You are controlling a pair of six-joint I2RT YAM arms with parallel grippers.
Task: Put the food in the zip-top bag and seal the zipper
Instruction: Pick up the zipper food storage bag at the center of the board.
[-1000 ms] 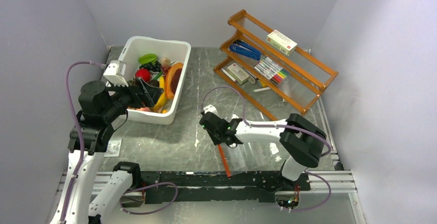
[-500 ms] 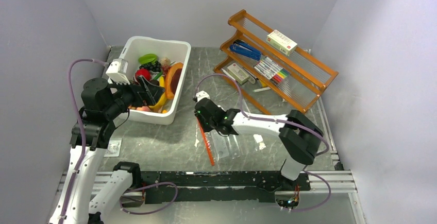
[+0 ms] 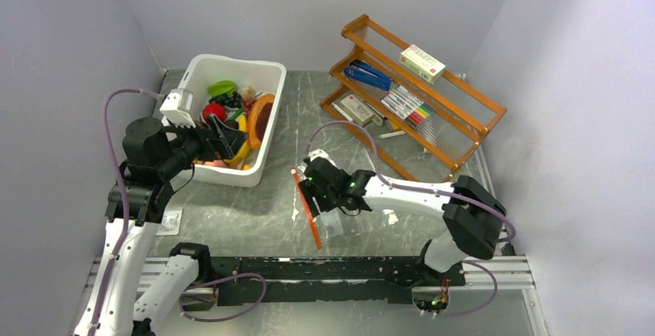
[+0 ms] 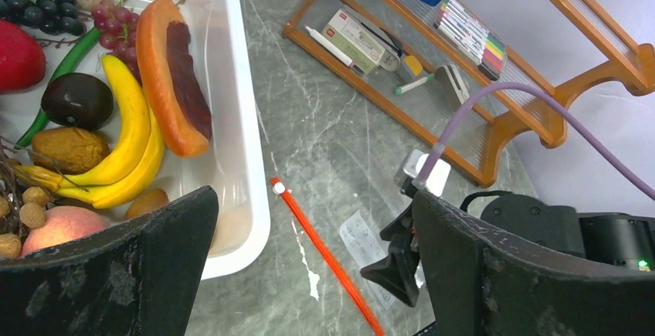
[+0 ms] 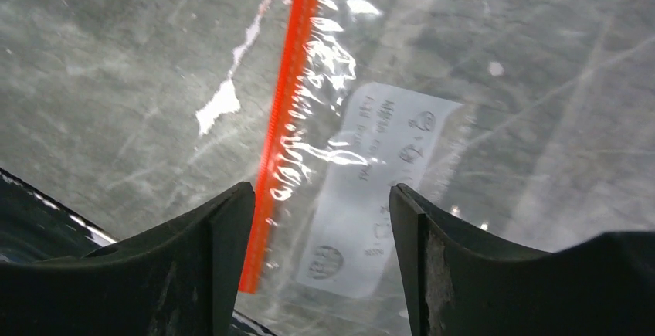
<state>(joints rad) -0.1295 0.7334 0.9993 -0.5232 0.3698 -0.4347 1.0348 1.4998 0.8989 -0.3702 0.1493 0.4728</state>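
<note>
Under the right pincer (image 5: 320, 193) lies the zip-top bag (image 5: 432, 81), flat on the worktop (image 3: 263, 212). The jaws stand well apart and grip nothing. The white label patch (image 5: 371, 181) shows in the gap between the two fingers. The zipper (image 5: 290, 96) runs as a straight orange-red edge just beside one fingertip (image 5: 235, 201). I cannot tell whether that fingertip touches it.

Top view: the zipper's white slider tab (image 4: 278, 188) sits at the end pointing away from the arm bases. The opposite end reaches near the black rail (image 3: 309, 268) at the near edge of the worktop. On the zipper side of this pincer a bare strip of worktop separates the bag from the white bin (image 3: 249, 174). The wooden rack (image 3: 456, 112) stands beyond the pincer, well apart from it.

Left pincer (image 3: 224, 139): the jaws are spread wide and hold nothing. It hangs over the near part of the bin, above the food and just inside the side wall (image 4: 243, 120).

Food below and ahead of the left pincer, all inside the bin:
- The banana bunch (image 4: 131, 143) leans against the orange-rimmed slab (image 4: 166, 73).
- The slab lies next to the side wall.
- The dark grapes (image 4: 35, 8) and the red fruit (image 4: 15, 54) lie farther in.
</note>
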